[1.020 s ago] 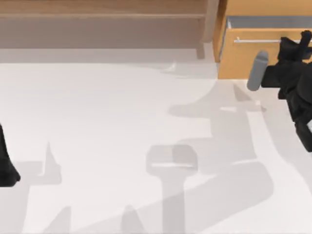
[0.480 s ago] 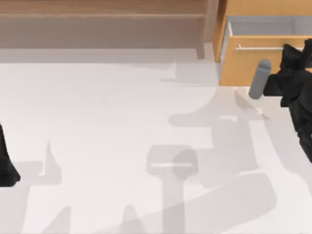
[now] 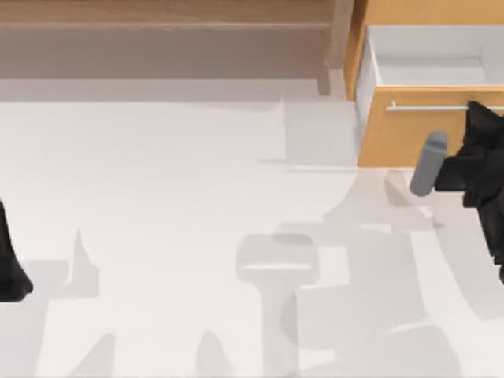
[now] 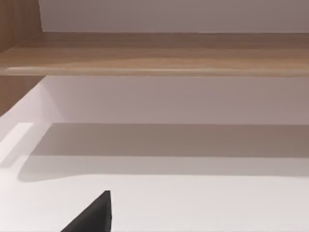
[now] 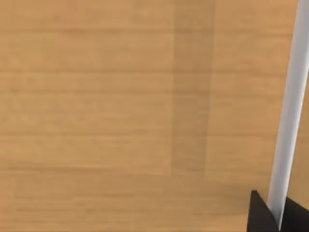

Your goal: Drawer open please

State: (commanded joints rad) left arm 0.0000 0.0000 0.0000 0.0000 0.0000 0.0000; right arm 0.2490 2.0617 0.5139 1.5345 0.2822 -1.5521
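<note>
The drawer [image 3: 402, 138] is at the table's back right, its orange-tan front pulled out from the cabinet so that the white inside [image 3: 425, 59] shows behind it. A thin silver bar handle [image 3: 425, 108] runs across the front. My right gripper [image 3: 482, 114] is at the handle's right end. In the right wrist view the drawer front [image 5: 120, 111] is close up, and black fingertips [image 5: 258, 215] sit on both sides of the handle [image 5: 289, 111], shut on it. My left arm [image 3: 9, 260] is parked at the table's left edge.
A duller brown wooden shelf unit [image 3: 165, 39] spans the back left, and its board [image 4: 154, 53] appears in the left wrist view. A grey cylinder [image 3: 428, 164] sticks out from my right arm in front of the drawer. The white table [image 3: 197, 197] stretches ahead of both.
My right gripper has pulled back toward the table's front with the handle. The drawer has slid out and more of its white inside shows. The left arm has not moved.
</note>
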